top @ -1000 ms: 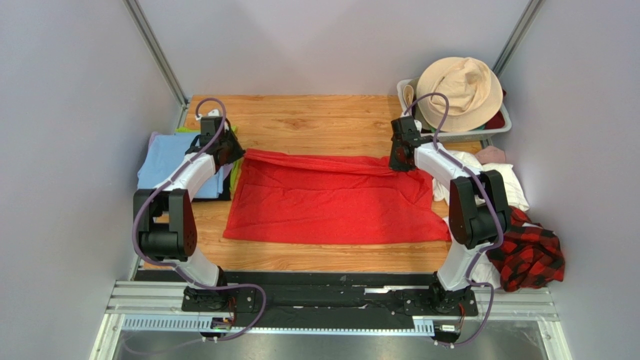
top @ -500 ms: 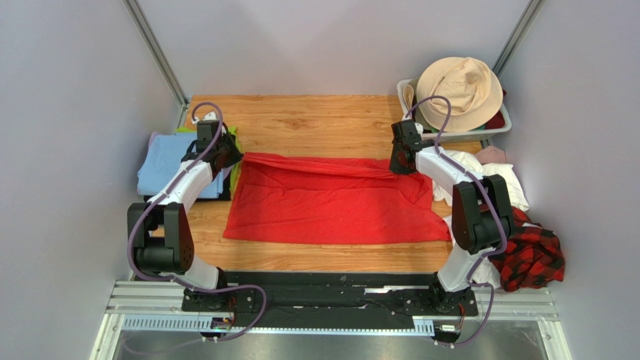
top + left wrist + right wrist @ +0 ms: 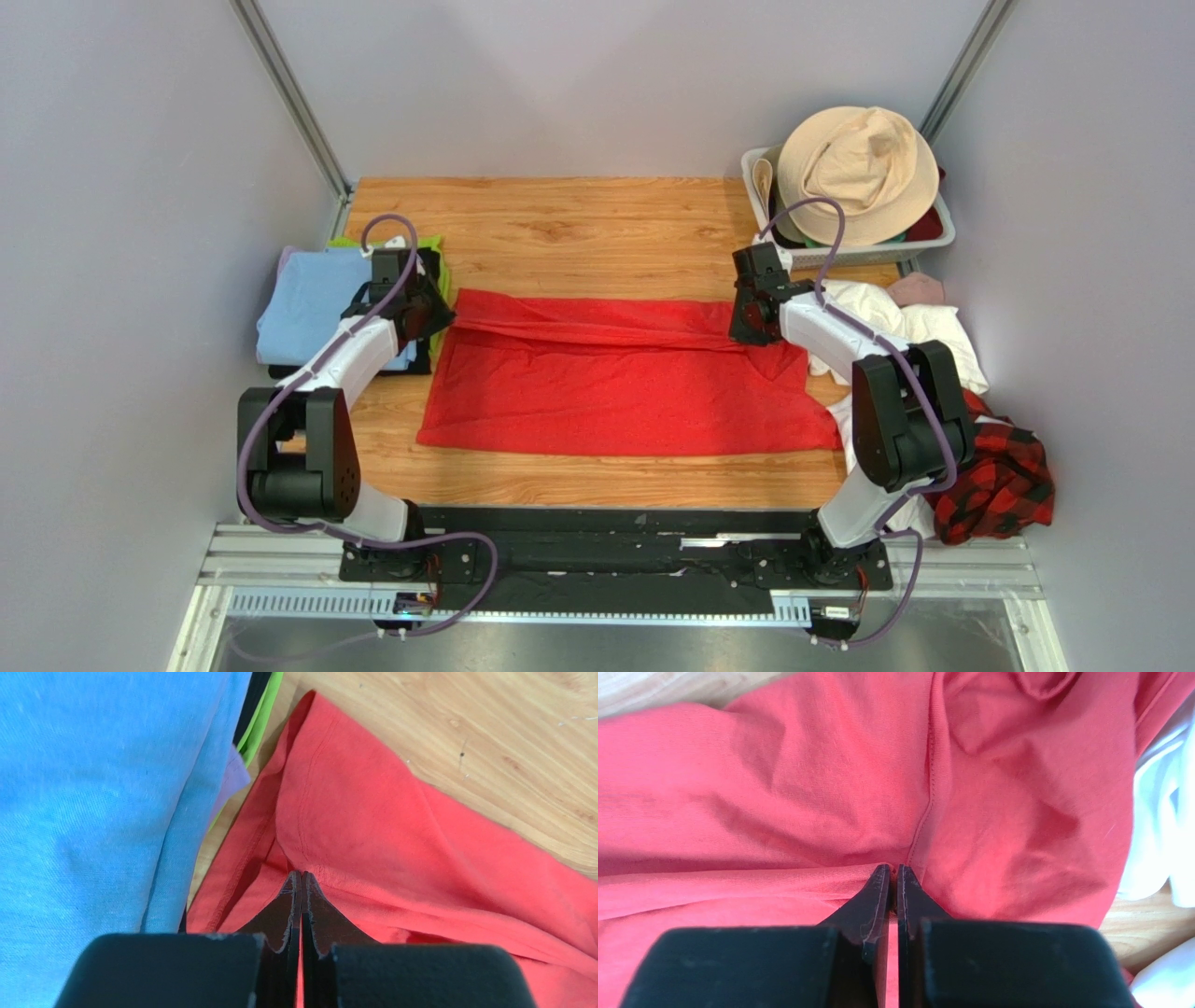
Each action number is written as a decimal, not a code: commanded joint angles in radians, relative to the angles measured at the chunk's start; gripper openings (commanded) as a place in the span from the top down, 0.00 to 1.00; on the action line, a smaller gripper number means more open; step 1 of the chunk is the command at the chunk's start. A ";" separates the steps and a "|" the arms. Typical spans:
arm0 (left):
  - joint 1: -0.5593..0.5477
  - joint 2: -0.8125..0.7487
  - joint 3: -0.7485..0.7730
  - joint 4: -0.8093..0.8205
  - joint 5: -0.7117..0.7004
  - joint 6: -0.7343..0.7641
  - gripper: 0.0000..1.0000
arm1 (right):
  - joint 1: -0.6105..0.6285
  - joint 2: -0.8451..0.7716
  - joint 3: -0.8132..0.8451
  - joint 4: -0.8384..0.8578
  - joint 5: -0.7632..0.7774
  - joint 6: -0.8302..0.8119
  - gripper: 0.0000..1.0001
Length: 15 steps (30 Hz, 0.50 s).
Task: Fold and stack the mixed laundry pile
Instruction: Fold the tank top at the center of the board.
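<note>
A large bright red T-shirt (image 3: 624, 378) lies spread across the wooden table, its far edge folded toward me. My left gripper (image 3: 425, 311) is shut on the shirt's far left corner (image 3: 351, 833). My right gripper (image 3: 746, 325) is shut on the shirt's far right part (image 3: 829, 812), next to a seam. White cloths (image 3: 919, 336), a small pink piece (image 3: 919, 289) and a red-and-black plaid shirt (image 3: 993, 483) lie heaped at the right edge. White cloth also shows in the right wrist view (image 3: 1162, 840).
A stack of flat light blue (image 3: 316, 301), black and green cloths lies at the left, right beside my left gripper; it also shows in the left wrist view (image 3: 91, 791). A white slatted basket (image 3: 937, 235) with a beige bucket hat (image 3: 859, 171) stands at the far right.
Both grippers have moved toward me, pulling the shirt's far edge over the rest. The fold along the far side is wider and the shirt's far edge sits nearer.
</note>
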 commanded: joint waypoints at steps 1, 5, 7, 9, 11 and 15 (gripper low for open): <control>0.005 -0.016 -0.029 -0.005 0.008 -0.037 1.00 | 0.007 0.009 0.014 0.009 0.029 0.031 1.00; 0.005 -0.038 -0.081 0.014 0.017 -0.053 1.00 | 0.007 0.001 0.009 -0.001 0.020 0.036 0.94; 0.005 -0.048 -0.092 0.017 0.012 -0.050 1.00 | 0.009 -0.022 -0.009 0.018 0.015 0.051 0.94; 0.005 -0.073 -0.112 0.020 0.002 -0.048 1.00 | 0.009 -0.037 -0.040 0.039 0.015 0.059 0.95; 0.005 -0.091 -0.124 0.020 -0.006 -0.042 1.00 | 0.009 -0.040 -0.052 0.042 0.006 0.068 0.97; 0.005 -0.085 -0.124 0.003 -0.018 -0.034 1.00 | 0.023 -0.031 -0.061 0.039 0.004 0.069 0.94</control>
